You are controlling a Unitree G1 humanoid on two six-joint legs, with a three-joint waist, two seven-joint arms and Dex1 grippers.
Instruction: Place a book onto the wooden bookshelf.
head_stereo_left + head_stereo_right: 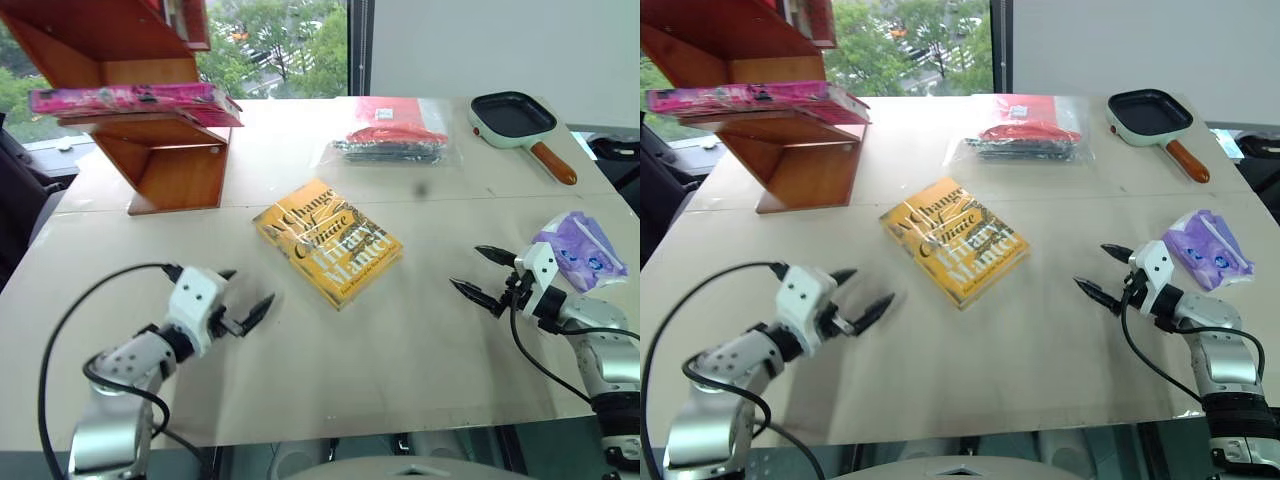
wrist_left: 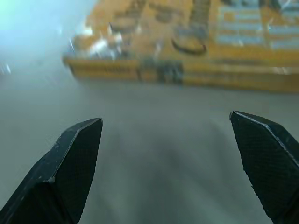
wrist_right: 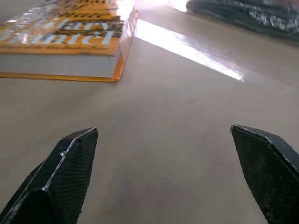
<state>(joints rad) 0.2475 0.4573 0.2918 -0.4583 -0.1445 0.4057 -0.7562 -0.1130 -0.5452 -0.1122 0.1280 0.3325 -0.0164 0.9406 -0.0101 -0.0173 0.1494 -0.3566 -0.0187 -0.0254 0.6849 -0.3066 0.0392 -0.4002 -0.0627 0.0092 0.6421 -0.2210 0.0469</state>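
One pink book (image 1: 130, 100) on the wooden bookshelf (image 1: 160, 150); one yellow book (image 1: 327, 243) — left gripper (image 1: 245, 300), right gripper (image 1: 482, 272) both apart.

Both arms are built of silver-grey metallic segments with rounded joint housings and black joint collars, each ending in a white, boxy wrist block. The left gripper (image 1: 243, 296) and right gripper (image 1: 482, 273) each carry two black fingers (image 3: 65, 175), tapered to a point, with a fine cross-hatched texture on the faces. A black cable runs from each wrist block, forming a large free loop beside the left arm and a shorter run along the right arm.
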